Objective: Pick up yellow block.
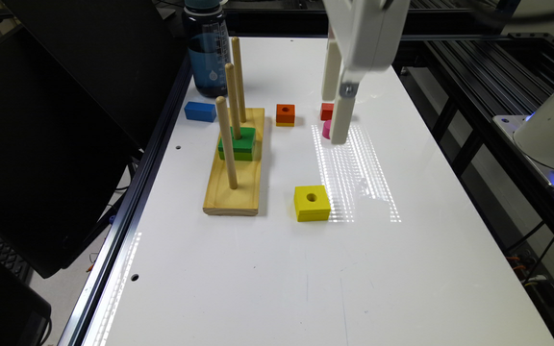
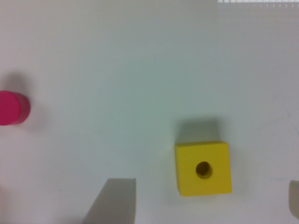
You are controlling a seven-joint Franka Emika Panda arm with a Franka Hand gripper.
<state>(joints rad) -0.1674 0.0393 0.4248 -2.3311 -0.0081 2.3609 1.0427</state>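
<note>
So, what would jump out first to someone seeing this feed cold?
Probably the yellow block, alone on the bare white table near its middle. Next, the wooden peg base toward the exterior view's left, a green block threaded on one peg, and the gripper hanging above a pink piece.

On the white surface (image 1: 267, 269) sit one yellow block (image 1: 311, 203), one orange block (image 1: 285, 114), one red block (image 1: 326, 111), one blue block (image 1: 200, 111), one green block (image 1: 238, 142), one pink cylinder (image 1: 326, 129), one three-peg wooden base (image 1: 233, 190) and one water bottle (image 1: 208, 48).
</note>
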